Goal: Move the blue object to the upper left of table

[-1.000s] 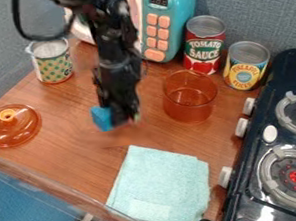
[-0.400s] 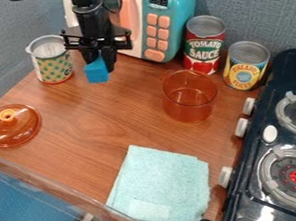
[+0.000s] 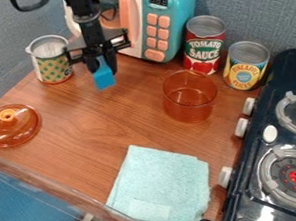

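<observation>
1. Camera view: from where I stand, the black gripper point(image 3: 103, 68) hangs near the upper left of the wooden table point(image 3: 102, 125), and its two fingers are closed around the blue object point(image 3: 105, 80).

2. The blue object sits between the fingertips, a little tilted, with its lower part coming out below them. If it touches the wood already, or hangs just above, I cannot tell.

3. I judge that the step in hand is the carrying, and the placing is still to come. For this, the arm should go down slowly and straight, and keep the hold firm until the bottom of the object meets the wood.

4. Because of the tilt, it would be good to turn the wrist slightly first, so the bottom can lie flat. If one edge lands first, the object may tip when it is released.

5. The dotted cup point(image 3: 53, 68) is near on the left, and the toy microwave point(image 3: 185, 15) stands behind. Any move further to the left should be small, or the gripper could push the cup.

6. After the object rests well, the fingers should open evenly and only so much as necessary, then rise straight up, in order not to drag it.
</observation>
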{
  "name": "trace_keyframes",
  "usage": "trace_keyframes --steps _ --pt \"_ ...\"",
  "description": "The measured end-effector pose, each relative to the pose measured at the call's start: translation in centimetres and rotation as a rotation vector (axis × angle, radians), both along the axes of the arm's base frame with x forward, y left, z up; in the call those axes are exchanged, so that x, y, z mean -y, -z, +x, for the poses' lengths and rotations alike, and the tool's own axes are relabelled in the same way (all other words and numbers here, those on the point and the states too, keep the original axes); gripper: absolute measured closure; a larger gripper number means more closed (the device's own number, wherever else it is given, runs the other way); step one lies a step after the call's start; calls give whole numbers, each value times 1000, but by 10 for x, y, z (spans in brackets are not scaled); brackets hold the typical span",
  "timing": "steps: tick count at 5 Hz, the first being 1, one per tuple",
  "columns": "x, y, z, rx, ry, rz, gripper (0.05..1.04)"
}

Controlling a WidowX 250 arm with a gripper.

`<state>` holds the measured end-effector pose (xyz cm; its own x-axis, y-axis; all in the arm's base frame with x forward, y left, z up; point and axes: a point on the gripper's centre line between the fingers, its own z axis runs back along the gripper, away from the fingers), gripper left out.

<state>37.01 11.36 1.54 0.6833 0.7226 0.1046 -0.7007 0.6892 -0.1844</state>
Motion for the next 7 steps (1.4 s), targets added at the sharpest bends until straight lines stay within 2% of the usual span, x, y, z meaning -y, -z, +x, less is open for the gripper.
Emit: trace_keyframes --steps 2,3,4,5,6,7 --pt "20 23 34 -65 9 -17 783" --pt "17 26 40 -74 25 4 715" --pt "17 30 37 -102 36 4 414" --pt "17 31 36 -100 42 12 135" --pt "21 30 33 -96 64 10 81" --pt "22 12 34 -71 76 25 83"
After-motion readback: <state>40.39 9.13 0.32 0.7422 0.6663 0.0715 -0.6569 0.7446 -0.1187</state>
